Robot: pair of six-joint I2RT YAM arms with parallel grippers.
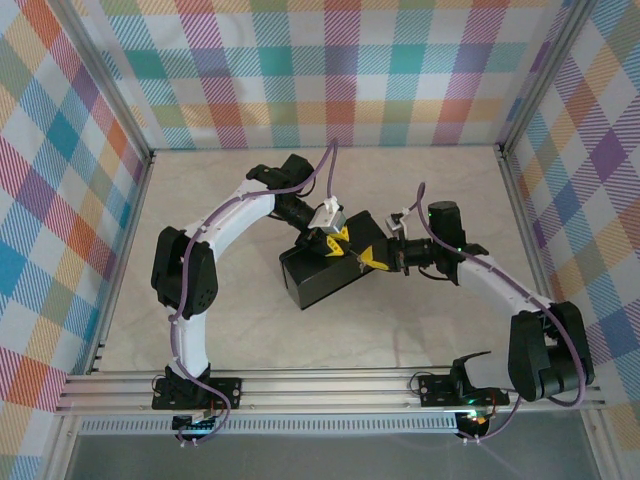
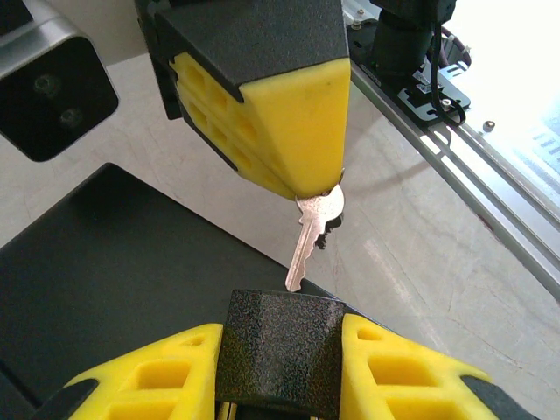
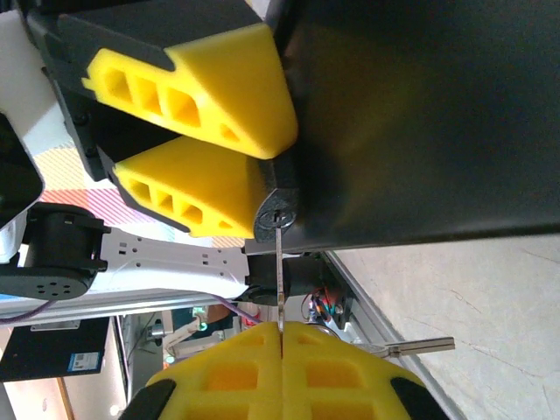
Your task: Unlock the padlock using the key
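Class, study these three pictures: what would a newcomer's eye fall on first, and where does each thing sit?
The bright yellow fingers stand out: the right gripper pinches the key, which hangs tip-down at the centre of the left wrist view. Its tip meets the padlock, held by the left gripper above the dark box at mid-table. Loud pastel plaid walls ring the scene.

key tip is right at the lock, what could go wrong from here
1. The right gripper pinches the key only by its head, so pushing in could pivot it or let it slip.
2. In the left wrist view the key leans relative to the padlock, so the tip may jam or skid off the keyhole.
3. The left gripper clamps the padlock between soft-looking yellow fingers; turning the key might twist it loose.
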